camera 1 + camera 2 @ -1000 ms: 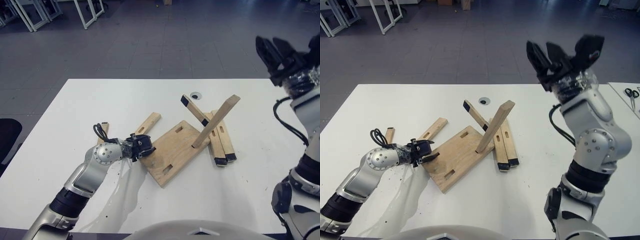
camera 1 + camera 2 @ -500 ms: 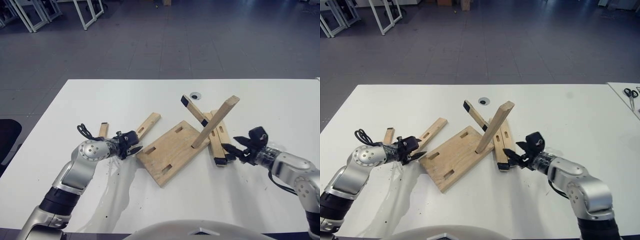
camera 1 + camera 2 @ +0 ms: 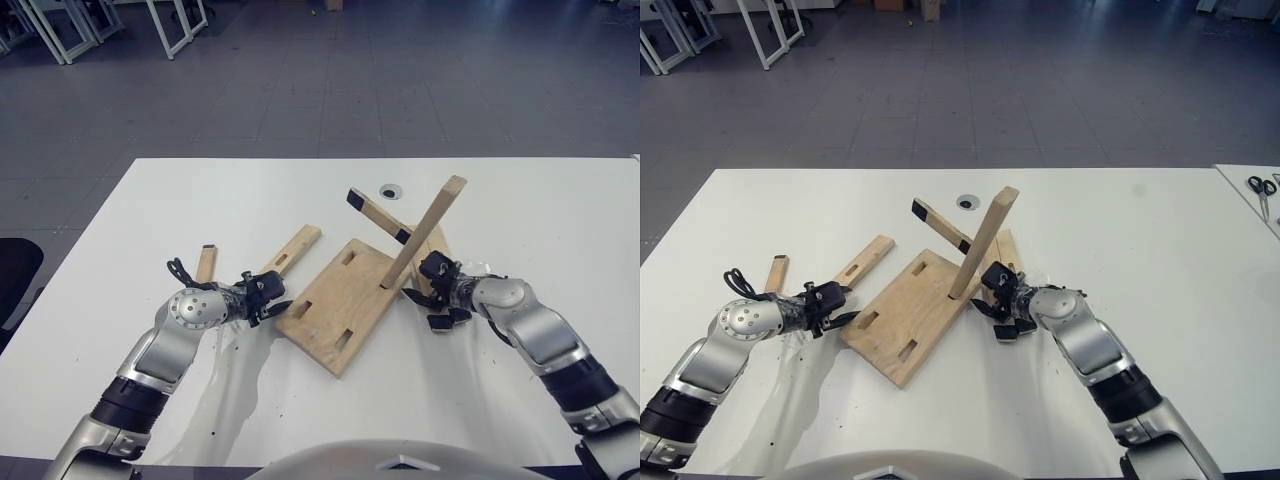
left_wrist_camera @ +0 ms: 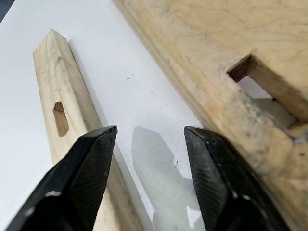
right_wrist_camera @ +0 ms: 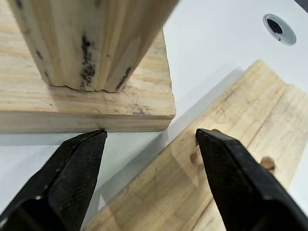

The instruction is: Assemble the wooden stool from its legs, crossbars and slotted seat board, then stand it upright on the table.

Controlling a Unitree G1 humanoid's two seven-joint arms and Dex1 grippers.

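The slotted seat board (image 3: 335, 305) lies flat mid-table. One leg (image 3: 425, 232) stands tilted in its far right slot. A black-tipped crossbar juts out behind it, and more legs (image 3: 437, 300) lie flat beside the board's right corner. A slotted leg (image 3: 293, 250) and a short crossbar (image 3: 206, 262) lie to the left. My left gripper (image 3: 266, 298) is open at the board's left corner, its fingers (image 4: 91, 163) over bare table between the slotted leg and board (image 4: 207, 62). My right gripper (image 3: 428, 288) is open at the standing leg's (image 5: 91, 38) base, between the board's corner (image 5: 77, 113) and a lying leg (image 5: 236, 139).
A round cable hole (image 3: 389, 189) sits in the white table (image 3: 180, 200) behind the parts. Scissors (image 3: 1262, 185) lie on a second table at the far right. Bare tabletop stretches along the left side and the front.
My right arm dropped from high above down to the board's right corner. The left gripper drew back slightly from the board's left corner. Board and standing leg shifted a little left.
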